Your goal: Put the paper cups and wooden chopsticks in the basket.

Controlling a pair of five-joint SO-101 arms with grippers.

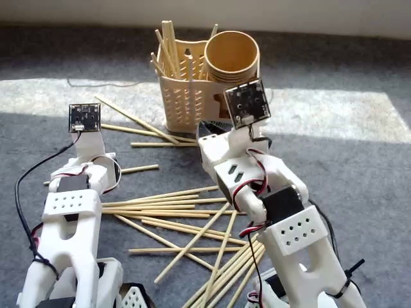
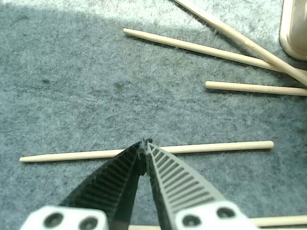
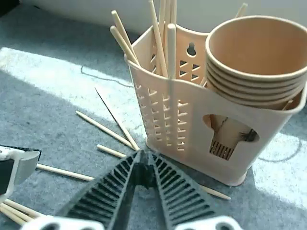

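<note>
**Findings**

1. Table (image 1: 359, 186): grey, felt-like cover. A sunlit band ran across its far part.
2. Basket (image 1: 186, 106): stood upright toward the far edge, approx. mid-width. Cream plastic, perforated walls, two compartments.
3. Paper cups (image 3: 256, 57): several, nested in one stack. We found them upright in the basket compartment on the right-arm side. The top rim stood above the basket wall.
4. Upright chopsticks (image 3: 170, 43): a handful stood in the other compartment, ends leaning out past the rim.
5. Loose chopsticks (image 1: 173, 208): many lay flat on the table, fanned and crossing, from the middle to the near edge, betw. the two arms. A few more lay just beside the basket's foot on the left-arm side.
6. Left gripper (image 2: 145, 142): clenched, jaws tip to tip, nothing seen betw. them. It pointed down over the table's left half. Its tips sat over a single chopstick (image 2: 216, 146) lying crosswise. We could not tell whether the tips touched it.
7. Right gripper (image 3: 144, 154): likewise clenched, and empty. It was raised well above the table, just before the basket on the near side. We could not judge contact w/ the basket.
</note>
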